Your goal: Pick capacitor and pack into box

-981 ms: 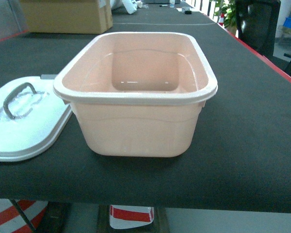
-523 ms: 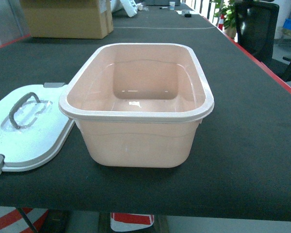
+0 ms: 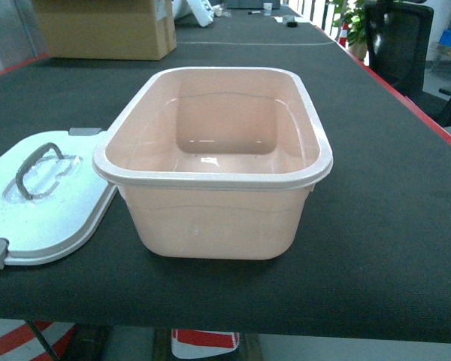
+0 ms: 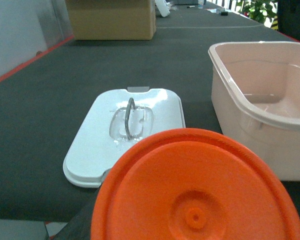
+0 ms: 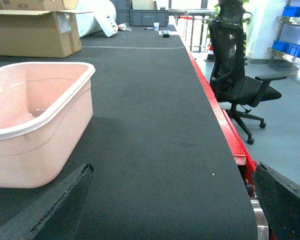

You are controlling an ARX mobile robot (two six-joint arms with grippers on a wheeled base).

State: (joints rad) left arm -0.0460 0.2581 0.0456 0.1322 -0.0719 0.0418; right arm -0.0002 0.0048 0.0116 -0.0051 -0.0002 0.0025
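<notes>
An orange round capacitor (image 4: 190,190) fills the bottom of the left wrist view, held off the table in front of its near edge. My left gripper (image 4: 190,225) is shut on it; only one dark finger (image 4: 77,225) shows beside it. The pink box (image 3: 210,177) stands open on the black table, seen also as the box (image 4: 260,125) right of the capacitor and the box (image 5: 35,150) left of my right gripper (image 5: 172,200). The right gripper is open with nothing between its fingers, low over the table's right side. Neither gripper shows in the head view.
The box's white lid (image 3: 52,218) with a grey handle lies flat left of the box, lid (image 4: 160,107) just beyond the capacitor. A cardboard carton (image 3: 105,26) sits at the far left. The table's red edge (image 5: 215,105) and an office chair (image 5: 235,65) are on the right.
The head view shifted a second ago, so the box and lid sit a little lower and to the right in it. Since half a second ago only my left gripper has moved.
</notes>
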